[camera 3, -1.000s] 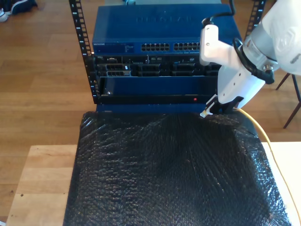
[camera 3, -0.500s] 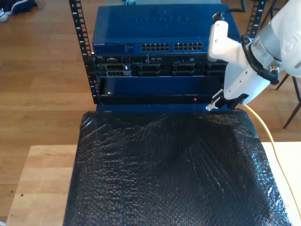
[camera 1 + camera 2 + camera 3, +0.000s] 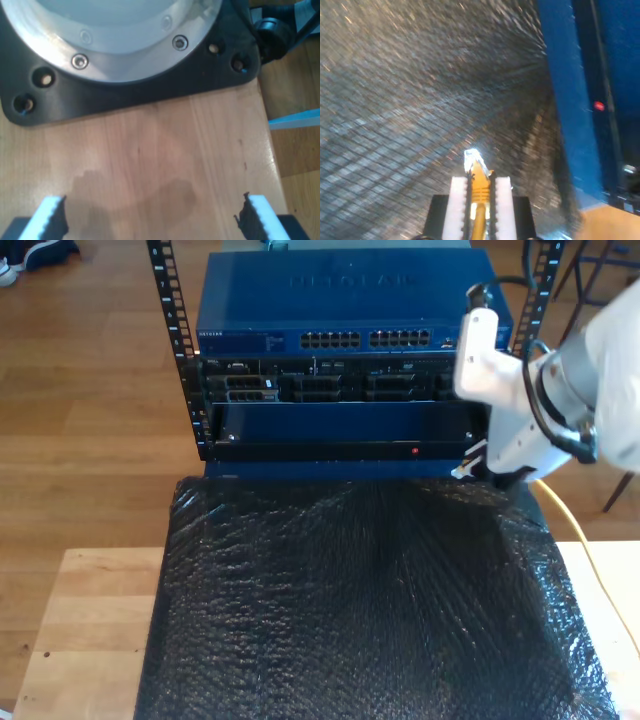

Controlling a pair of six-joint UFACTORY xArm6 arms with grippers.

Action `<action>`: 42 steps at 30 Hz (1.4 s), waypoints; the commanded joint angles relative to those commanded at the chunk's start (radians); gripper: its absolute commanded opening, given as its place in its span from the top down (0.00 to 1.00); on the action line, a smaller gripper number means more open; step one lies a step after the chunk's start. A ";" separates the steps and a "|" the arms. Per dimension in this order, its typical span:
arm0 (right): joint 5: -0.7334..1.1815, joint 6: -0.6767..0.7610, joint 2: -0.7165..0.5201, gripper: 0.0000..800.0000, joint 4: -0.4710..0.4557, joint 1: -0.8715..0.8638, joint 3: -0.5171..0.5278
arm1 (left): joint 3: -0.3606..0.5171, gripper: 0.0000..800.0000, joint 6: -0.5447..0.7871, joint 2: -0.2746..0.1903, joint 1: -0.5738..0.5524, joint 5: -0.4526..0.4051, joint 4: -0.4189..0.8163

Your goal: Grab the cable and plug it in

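Note:
The yellow cable [image 3: 479, 220] runs up between the white pads [image 3: 456, 200] of my second gripper [image 3: 479, 182], which is shut on it. Its clear plug [image 3: 472, 160] sticks out past the fingertips. In the exterior view my second gripper [image 3: 480, 465] hangs at the right, just in front of the rack's lower blue panel [image 3: 340, 425]. The plug [image 3: 462, 472] points toward the exterior view's left, and the cable [image 3: 568, 525] trails down along the right edge. My first gripper [image 3: 155, 220] stands open over bare wooden table [image 3: 165, 150], with nothing between its pads.
A blue network switch [image 3: 330, 295] with rows of ports [image 3: 370, 339] tops the rack; servers sit below it. A red light [image 3: 415, 451] glows on the lower panel. Black bubble wrap [image 3: 360, 600] covers the table. A round arm base [image 3: 115, 45] stands ahead of my first gripper.
My second gripper has carried the plug toward the exterior view's right along the rack front. It still grips the cable.

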 joint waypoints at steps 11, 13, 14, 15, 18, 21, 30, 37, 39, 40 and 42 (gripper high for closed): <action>-0.046 0.006 0.049 1.00 -0.009 0.038 0.003 | 0.000 0.00 0.000 0.000 0.000 0.000 0.000; -0.101 0.003 0.064 1.00 -0.015 0.061 0.006 | 0.000 0.00 0.000 0.000 0.000 0.000 0.000; -0.129 0.005 0.071 1.00 -0.014 0.063 0.009 | 0.000 0.00 0.000 0.000 0.000 0.000 0.000; -0.150 0.006 0.075 1.00 -0.014 0.063 0.015 | 0.000 0.00 0.000 0.000 0.000 0.000 0.000; -0.187 0.009 0.100 1.00 -0.011 0.063 0.018 | 0.000 0.00 -0.002 0.000 0.000 0.000 0.000; -0.190 0.015 0.109 1.00 -0.012 0.063 0.014 | 0.000 0.00 -0.002 0.000 0.000 0.000 0.000; -0.333 0.054 0.149 1.00 -0.015 0.063 0.015 | 0.000 0.00 0.000 0.000 0.000 0.000 0.000; -0.431 0.046 0.206 1.00 -0.021 0.063 0.018 | 0.000 0.00 0.000 0.000 0.000 0.000 0.000; -0.434 0.046 0.215 1.00 -0.031 0.063 0.020 | 0.000 0.00 0.000 0.000 0.000 0.000 0.000; -0.436 0.046 0.215 1.00 -0.037 0.061 0.021 | 0.000 0.00 0.000 0.002 0.000 0.000 0.000; -0.436 0.046 0.218 1.00 -0.048 0.063 0.028 | 0.000 0.00 0.000 0.000 0.000 0.000 0.000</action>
